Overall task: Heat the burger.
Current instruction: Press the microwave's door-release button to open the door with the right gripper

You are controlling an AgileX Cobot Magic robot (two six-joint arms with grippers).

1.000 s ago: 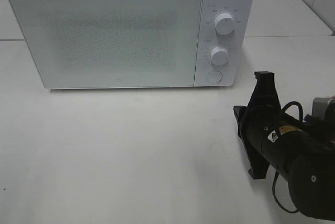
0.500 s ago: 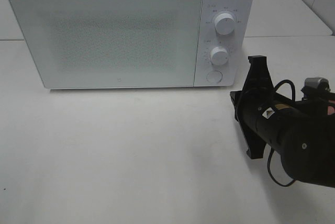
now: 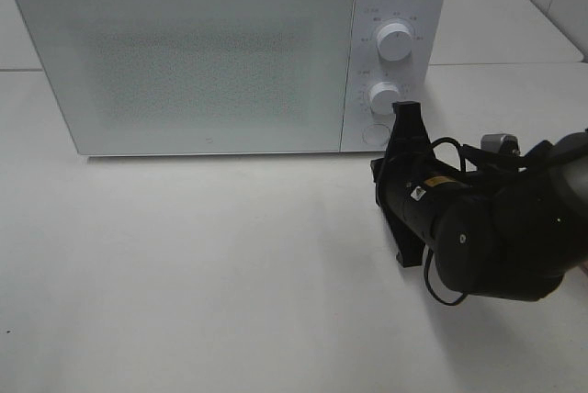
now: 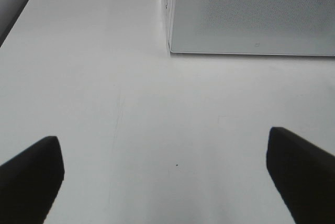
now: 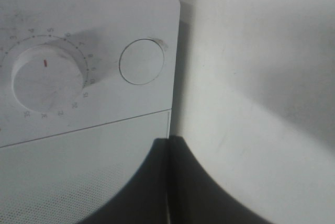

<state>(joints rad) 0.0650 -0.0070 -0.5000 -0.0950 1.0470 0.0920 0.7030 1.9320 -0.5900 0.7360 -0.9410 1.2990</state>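
Note:
The burger is out of view. The white microwave (image 3: pixel 184 53) stands at the back of the table with its door closed. Its control panel has two dials (image 3: pixel 393 41) and a round button (image 3: pixel 374 134) at the bottom. My right gripper (image 3: pixel 402 116) is shut and empty, its tip just in front of the panel's lower edge. In the right wrist view the closed fingers (image 5: pixel 167 150) sit a short way from the round button (image 5: pixel 141 62) and the lower dial (image 5: pixel 44 75). My left gripper (image 4: pixel 162 137) is open and empty over the table, in front of the microwave's left corner (image 4: pixel 172 41).
The white table (image 3: pixel 184 274) runs in front of the microwave. A second table surface (image 3: pixel 514 16) lies behind at the right, with a tiled wall at the far right corner.
My right arm has moved left and forward, bringing the shut gripper from the table's right side up to the microwave's control panel near the round button.

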